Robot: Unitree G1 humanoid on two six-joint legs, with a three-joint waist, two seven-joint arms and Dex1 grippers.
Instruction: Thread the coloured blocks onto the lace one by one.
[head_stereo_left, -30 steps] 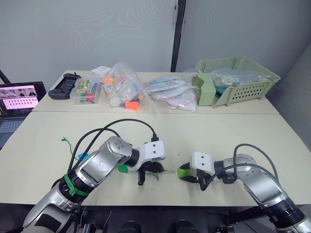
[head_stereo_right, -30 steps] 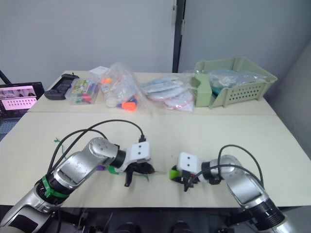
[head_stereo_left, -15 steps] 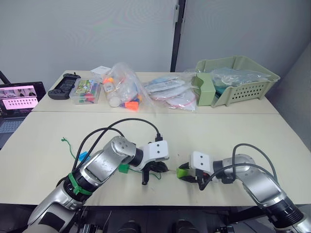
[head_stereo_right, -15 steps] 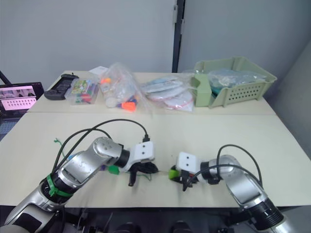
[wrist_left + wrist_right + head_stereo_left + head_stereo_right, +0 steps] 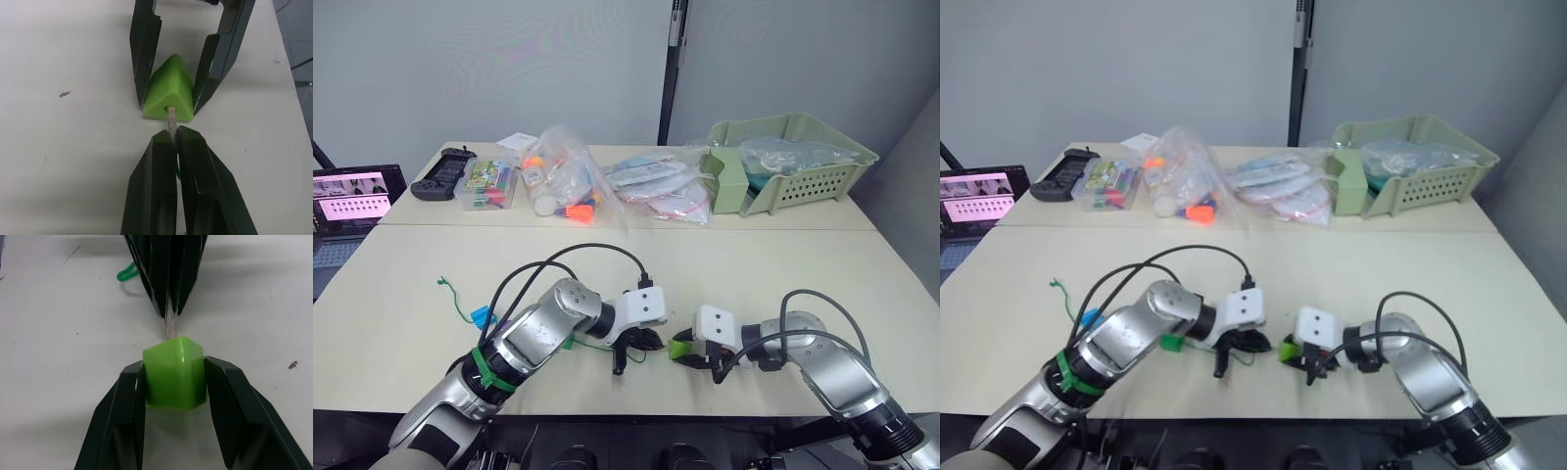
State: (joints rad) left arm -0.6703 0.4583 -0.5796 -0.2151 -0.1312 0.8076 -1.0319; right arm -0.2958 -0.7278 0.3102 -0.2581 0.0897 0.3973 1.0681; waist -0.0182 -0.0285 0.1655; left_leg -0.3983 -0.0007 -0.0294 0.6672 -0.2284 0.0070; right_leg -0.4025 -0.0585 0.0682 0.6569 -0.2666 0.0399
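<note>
My right gripper (image 5: 683, 351) is shut on a light green block (image 5: 173, 372), holding it just above the table near the front edge. My left gripper (image 5: 175, 134) is shut on the lace's stiff pale tip (image 5: 171, 117), which meets the hole in the light green block (image 5: 168, 90). The green lace (image 5: 460, 302) trails back to the left across the table to a knot (image 5: 441, 282). A bright blue block (image 5: 482, 315) lies by the lace, left of my left arm. A dark green block (image 5: 1171, 342) sits under my left forearm.
Along the back of the table lie clear bags of toys (image 5: 563, 181), flat plastic bags (image 5: 656, 186), a clear box (image 5: 486, 184) and a black controller (image 5: 440, 174). A pale green basket (image 5: 793, 157) stands back right. A laptop (image 5: 347, 206) sits at far left.
My left gripper has moved right with the lace tip, closing the gap to the light green block. The right gripper has stayed almost still.
</note>
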